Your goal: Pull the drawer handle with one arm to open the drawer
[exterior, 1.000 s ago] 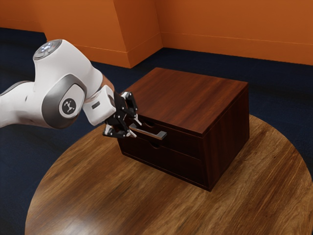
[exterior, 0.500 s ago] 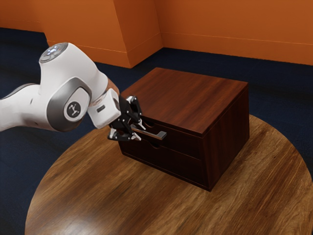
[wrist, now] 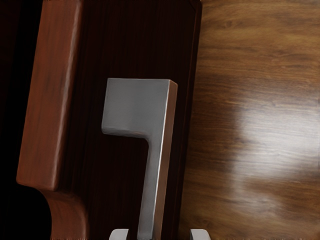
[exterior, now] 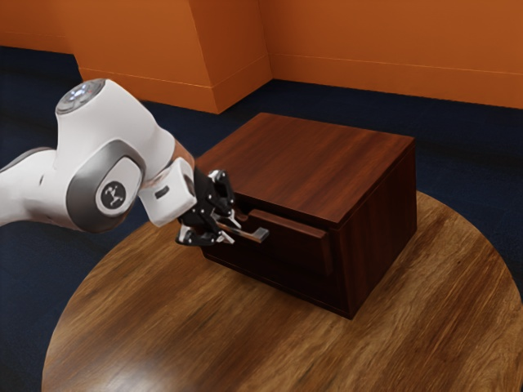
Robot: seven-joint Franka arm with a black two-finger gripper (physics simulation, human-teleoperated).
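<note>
A dark wooden cabinet (exterior: pixel 323 163) stands on the round table. Its upper drawer (exterior: pixel 282 249) sticks out a short way from the cabinet's front, its top edge (exterior: pixel 288 223) showing as a lighter strip. My black gripper (exterior: pixel 221 229) is at the end of the grey metal handle (exterior: pixel 253 233) nearer the exterior view's left and is open around it. In the wrist view the handle (wrist: pixel 152 150) runs up from between my fingertips (wrist: pixel 120 234), against the dark drawer front (wrist: pixel 95 60).
The round wooden table (exterior: pixel 163 327) has free room in front of the cabinet and toward the exterior view's right. Orange walls (exterior: pixel 368 33) and dark blue floor lie behind. Under my hand the wrist view shows the tabletop (wrist: pixel 250 125).
The upper drawer has slid out of the cabinet toward the exterior view's left. My gripper moved back the same way with the handle between its fingers.
</note>
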